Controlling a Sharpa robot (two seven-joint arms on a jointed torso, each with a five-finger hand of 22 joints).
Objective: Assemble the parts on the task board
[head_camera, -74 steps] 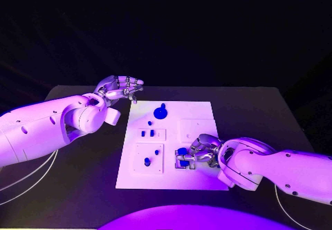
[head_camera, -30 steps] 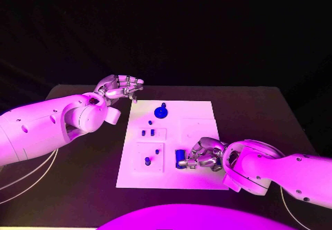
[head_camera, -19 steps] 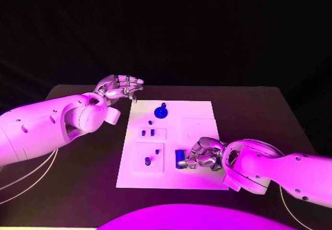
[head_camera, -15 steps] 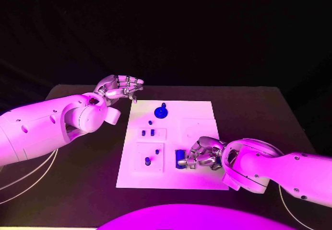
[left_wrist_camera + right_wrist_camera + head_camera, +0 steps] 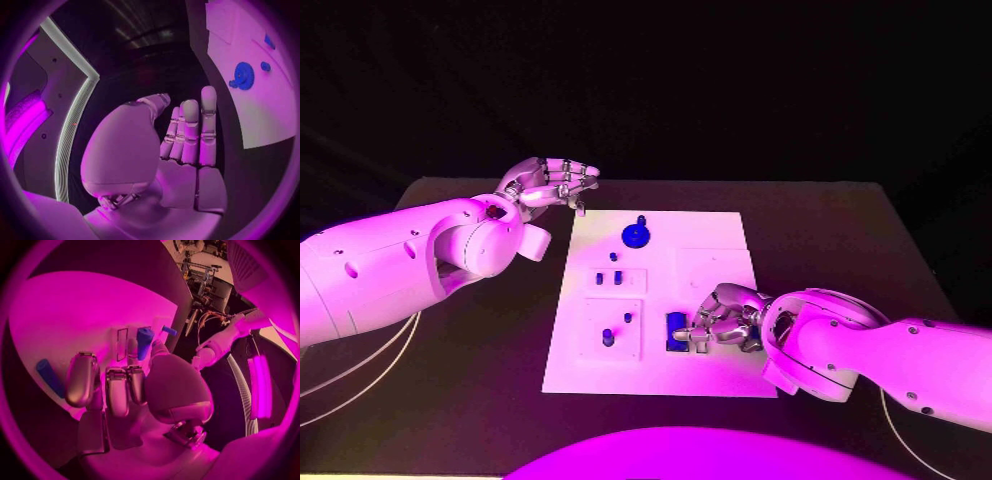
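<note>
The white task board [image 5: 718,375] lies mid-table. My right hand [image 5: 721,322] is over its near right part and has a fingertip on a long blue part [image 5: 678,328], down against the board. The right wrist view shows this blue part [image 5: 144,342] at the fingertips and a blue cylinder [image 5: 49,377] lying loose on the board [image 5: 81,315]. My left hand [image 5: 554,183] hovers past the board's far left corner, fingers curled in and holding nothing. A round blue gear-like part [image 5: 635,235] sits at the board's far end, the same gear-like part [image 5: 242,76] showing beyond my left hand [image 5: 187,135].
Small blue parts stand in the left insets: a pair [image 5: 607,278] in the middle one and two more [image 5: 607,337] in the near one. A plain white square plate [image 5: 711,268] lies just beyond my right hand. Black table surrounds the board.
Since 2.5 s ago my right hand has shifted slightly toward me with the blue part, which now lies lengthwise. It has barely moved in the last second. The left hand is still.
</note>
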